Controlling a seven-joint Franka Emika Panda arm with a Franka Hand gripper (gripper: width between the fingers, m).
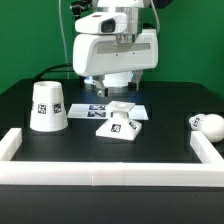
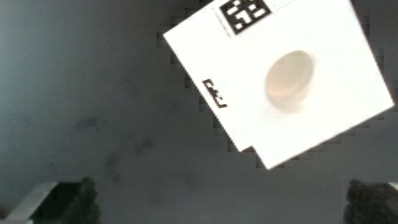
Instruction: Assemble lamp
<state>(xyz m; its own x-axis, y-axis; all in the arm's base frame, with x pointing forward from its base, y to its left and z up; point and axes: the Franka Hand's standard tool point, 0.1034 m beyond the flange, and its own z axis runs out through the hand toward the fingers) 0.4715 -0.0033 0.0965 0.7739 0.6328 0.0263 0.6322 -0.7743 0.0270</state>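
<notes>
The lamp's low angular white base (image 1: 122, 125) sits on the black table in the middle, with tags on its faces. In the wrist view the base (image 2: 285, 85) shows from above as a white slab with a round socket hole and a tag. The tapered shade (image 1: 47, 106) stands at the exterior view's left. The small rounded bulb (image 1: 208, 124) lies at the exterior view's right. My gripper (image 1: 113, 94) hangs just above and behind the base. Its fingers (image 2: 54, 203) stand wide apart with nothing between them.
The marker board (image 1: 108, 108) lies flat behind the base. A white rail (image 1: 110, 170) runs along the table's front, with side pieces at both ends. A green wall stands behind.
</notes>
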